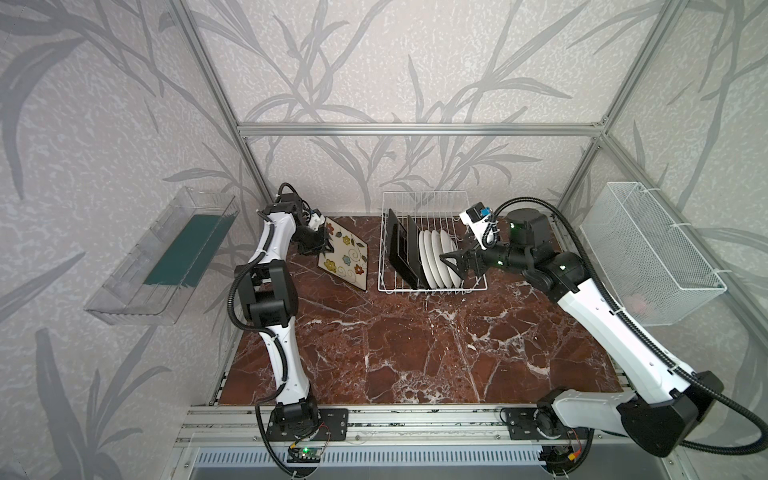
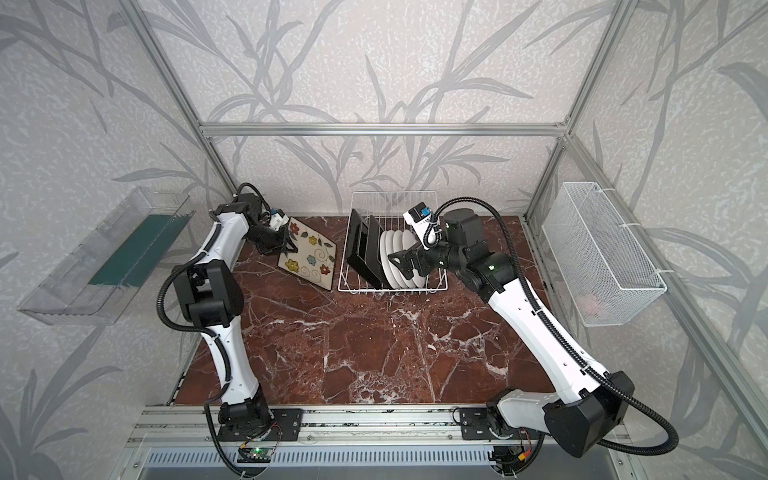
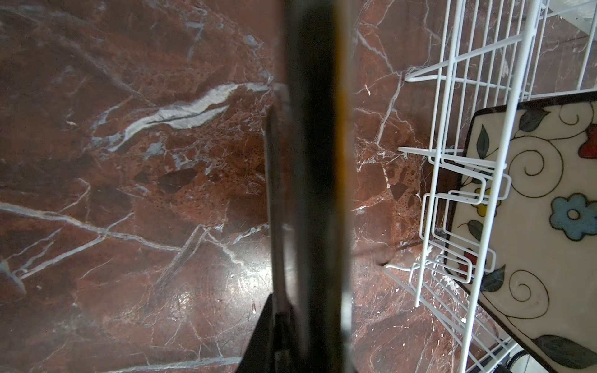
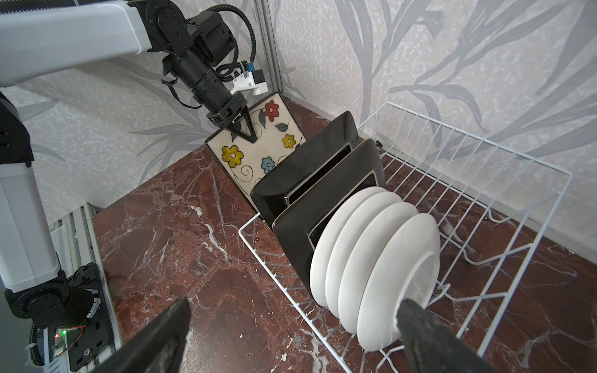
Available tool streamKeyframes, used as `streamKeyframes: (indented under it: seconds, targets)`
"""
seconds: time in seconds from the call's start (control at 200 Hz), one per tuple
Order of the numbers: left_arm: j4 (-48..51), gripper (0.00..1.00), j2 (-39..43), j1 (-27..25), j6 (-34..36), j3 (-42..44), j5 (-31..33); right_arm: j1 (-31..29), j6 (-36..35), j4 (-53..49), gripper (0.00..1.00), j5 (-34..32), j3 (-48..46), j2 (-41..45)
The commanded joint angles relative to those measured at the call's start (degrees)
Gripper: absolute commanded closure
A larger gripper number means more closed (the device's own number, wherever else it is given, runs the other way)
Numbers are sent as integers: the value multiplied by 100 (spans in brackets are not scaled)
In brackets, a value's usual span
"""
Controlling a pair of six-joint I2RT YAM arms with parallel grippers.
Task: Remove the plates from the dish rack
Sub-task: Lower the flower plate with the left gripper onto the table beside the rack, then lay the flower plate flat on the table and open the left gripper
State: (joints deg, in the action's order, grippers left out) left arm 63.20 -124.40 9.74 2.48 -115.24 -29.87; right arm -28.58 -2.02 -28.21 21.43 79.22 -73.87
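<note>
Dish rack (image 1: pixel 440 216) at back centre of table (image 1: pixel 415 353). In rack, upright in row: square plates (image 1: pixel 401 249) at left, round plates (image 1: pixel 434 259) just right of them. Loose square plate (image 1: pixel 345 259) outside, just left of rack, tilted, pinched by left gripper (image 1: pixel 326 247). Right gripper (image 1: pixel 451 264) at row's right end, jaws spread. Tray (image 1: pixel 166 257) on left wall, basket (image 1: pixel 648 249) on right wall.

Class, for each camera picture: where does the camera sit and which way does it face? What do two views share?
Top views: a side-by-side pair high over the arm bases, looking down on the table; both arms, left claw and right claw show.
Left wrist: looks along the held flowered plate, edge-on and blurred, toward table and dish rack; one finger shows.
Right wrist: looks between its open fingers at the white plates; the left arm shows.
Shared: both wrist views show that flowered plate.
</note>
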Motion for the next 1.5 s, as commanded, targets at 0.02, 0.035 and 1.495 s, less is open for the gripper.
streamKeyframes:
  seconds: [0.02, 0.035, 1.495]
  targets:
    - [-220, 86, -328, 59, 218, 125, 699, -30, -37, -165, 1, -56, 217, 178]
    - [-222, 85, -337, 64, 218, 125, 684, -26, -35, -175, 1, -64, 217, 187]
    - [-270, 73, -1191, 556, 267, 101, 958, -31, 26, -176, 1, 92, 25, 122]
